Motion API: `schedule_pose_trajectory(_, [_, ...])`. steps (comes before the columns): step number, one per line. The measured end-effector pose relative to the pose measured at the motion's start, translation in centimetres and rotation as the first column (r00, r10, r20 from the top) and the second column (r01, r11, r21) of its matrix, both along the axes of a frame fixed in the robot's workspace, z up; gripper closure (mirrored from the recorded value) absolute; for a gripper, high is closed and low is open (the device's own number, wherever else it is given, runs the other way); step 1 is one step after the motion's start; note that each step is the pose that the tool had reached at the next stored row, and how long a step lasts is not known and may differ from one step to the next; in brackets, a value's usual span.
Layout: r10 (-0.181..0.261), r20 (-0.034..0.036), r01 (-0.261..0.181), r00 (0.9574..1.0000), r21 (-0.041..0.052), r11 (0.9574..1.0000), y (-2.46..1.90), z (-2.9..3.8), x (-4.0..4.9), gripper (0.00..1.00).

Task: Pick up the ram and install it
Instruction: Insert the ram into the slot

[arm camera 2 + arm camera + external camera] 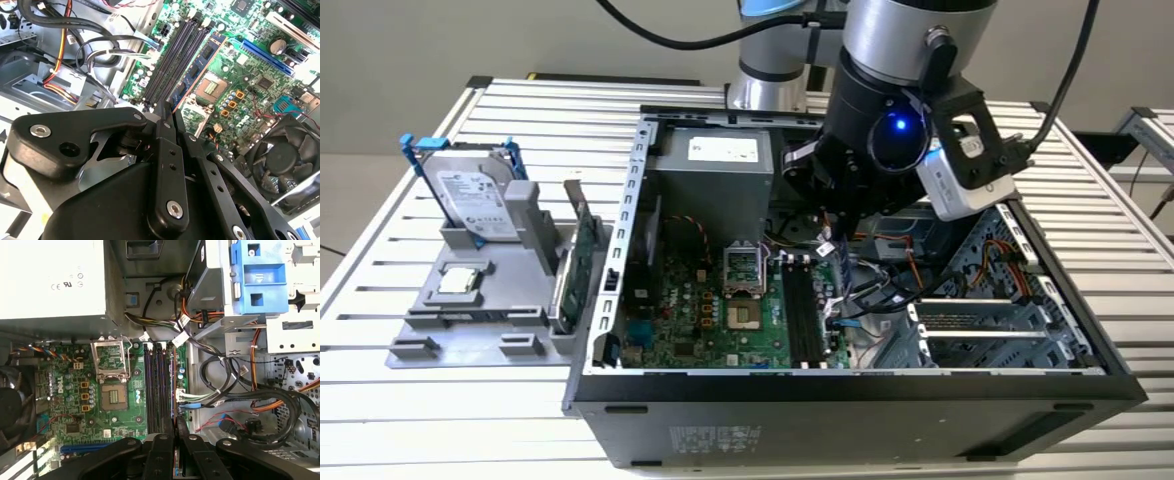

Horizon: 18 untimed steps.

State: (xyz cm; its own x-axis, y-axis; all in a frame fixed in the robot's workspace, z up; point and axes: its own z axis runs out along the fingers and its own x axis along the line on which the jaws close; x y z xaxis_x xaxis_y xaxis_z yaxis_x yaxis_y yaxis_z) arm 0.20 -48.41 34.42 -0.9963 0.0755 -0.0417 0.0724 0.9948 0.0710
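We find the gripper [834, 215] lowered into the open computer case [854, 400], over the motherboard [75, 405]; in both wrist views its fingers are drawn narrow around the ram [200, 65], a thin board seen nearly edge-on. The ram hangs over the bank of long black memory slots [156, 385], along the side farthest from the processor socket [114, 397]; its lower edge is still well clear of the slots.

We judge the step in hand to be the seating. To do it well, the stick should lie parallel to the chosen slot along its whole length and stand upright, not leaning; its notch should meet the slot's key; the end latches should be open; the push should be straight down and even, so that neither end goes in first. The loose black cables [225, 380] lie just beside the slots and could be caught by the fingers [167, 440], so we would keep the descent narrow.

As to writing: a white label [723, 149] sits on the grey power supply [707, 165], and another on the hard drive [470, 200] in the tray on the exterior view's left; the board bears small white print; we leave all of it unread.
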Motion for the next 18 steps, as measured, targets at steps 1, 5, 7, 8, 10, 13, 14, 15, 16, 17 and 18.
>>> schedule_pose_trajectory(1, [0.000, 0.0000, 0.000, 1.0000, 0.0000, 1.0000, 0.01, -0.02, 0.00, 1.00])
schedule_pose_trajectory(5, [0.000, 0.0000, 0.000, 1.0000, -0.0001, 1.0000, 0.03, -0.09, 0.00, 1.00])
schedule_pose_trajectory(7, [0.000, 0.0000, 0.000, 1.0000, -0.0001, 1.0000, 0.05, -0.13, 0.00, 1.00])
schedule_pose_trajectory(8, [0.000, 0.0000, 0.000, 1.0000, -0.0001, 1.0000, 0.05, -0.15, 0.00, 1.00])
schedule_pose_trajectory(10, [0.000, 0.0000, 0.000, 1.0000, -0.0001, 1.0000, 0.07, -0.19, 0.00, 1.00])
schedule_pose_trajectory(13, [0.000, 0.0000, 0.000, 1.0000, -0.0001, 1.0000, 0.10, -0.27, 0.00, 1.00])
schedule_pose_trajectory(14, [0.000, 0.0000, 0.000, 1.0000, -0.0002, 1.0000, 0.10, -0.30, 0.00, 1.00])
schedule_pose_trajectory(15, [0.000, 0.0000, 0.000, 1.0000, -0.0001, 1.0000, 0.11, -0.33, 0.00, 1.00])
schedule_pose_trajectory(16, [0.000, 0.0000, 0.000, 1.0000, -0.0001, 1.0000, 0.12, -0.35, 0.00, 1.00])
schedule_pose_trajectory(17, [0.000, 0.0000, 0.000, 1.0000, -0.0001, 1.0000, 0.12, -0.39, 0.00, 1.00])
schedule_pose_trajectory(18, [0.000, 0.0000, 0.000, 1.0000, 0.0000, 1.0000, 0.12, -0.41, 0.00, 1.00])
